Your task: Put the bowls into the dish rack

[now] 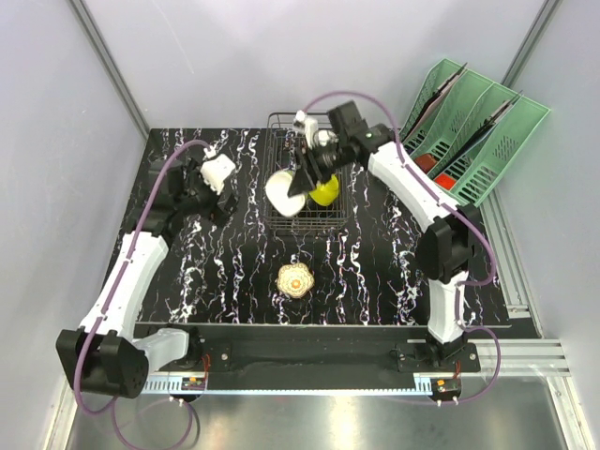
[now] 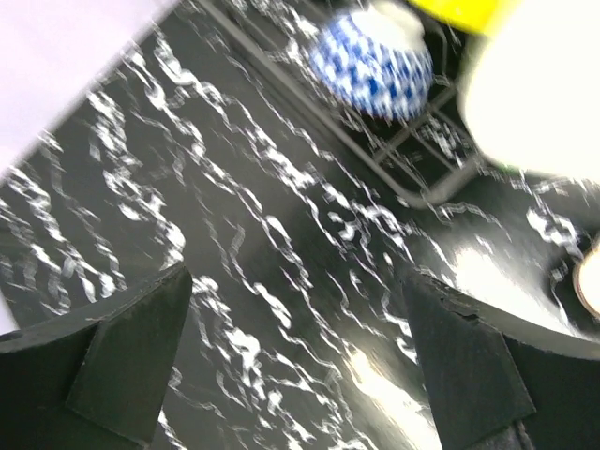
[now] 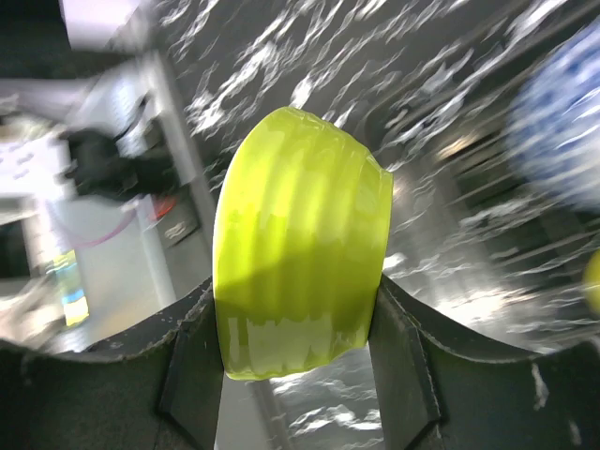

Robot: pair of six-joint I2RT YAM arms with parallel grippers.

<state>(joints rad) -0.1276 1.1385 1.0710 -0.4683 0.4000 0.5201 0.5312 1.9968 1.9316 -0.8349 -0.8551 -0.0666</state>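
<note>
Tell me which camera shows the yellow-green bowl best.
Right wrist: the yellow-green bowl is in the middle of the frame, held in the right end effector. Top view shows it small, over the rack; left wrist mostly its white inside.

Both arms are of one build, with white casings on the long links and black housings at the joints. This applies to the left arm (image 1: pixel 131 272) and the right arm (image 1: pixel 405 178) alike. A purple cable (image 1: pixel 142 217) loops outside the left arm, and a matching cable (image 1: pixel 488 251) follows the right. The bases (image 1: pixel 101 364) are black blocks. On the left hand (image 2: pixel 295 277), the fingers (image 2: pixel 131 366) are matte black wedges. On the right hand (image 3: pixel 292 291), the finger edges (image 3: pixel 405 361) are rough and chipped.
</note>
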